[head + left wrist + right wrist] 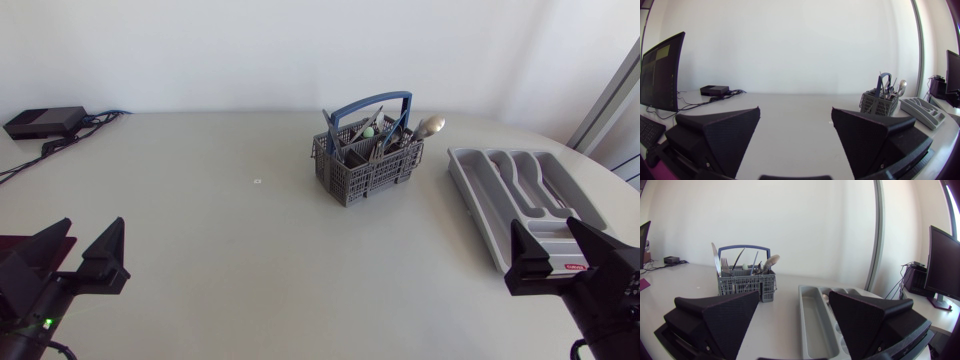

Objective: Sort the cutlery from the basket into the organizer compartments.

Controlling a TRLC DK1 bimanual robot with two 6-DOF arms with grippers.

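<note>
**On the tabletop [200, 200], cutlery [378, 132] stands in the basket [365, 170]**

You have the grey basket toward the far middle, a spoon [431, 126] leaning out over its right side. The grey organizer [515, 185] lies to its right, apart from it. Your left end effector [94, 224] sits at the near left, fingers spread wide, gripping nothing. Your right end effector [543, 226], likewise spread, is at the organizer's near end.
</note>
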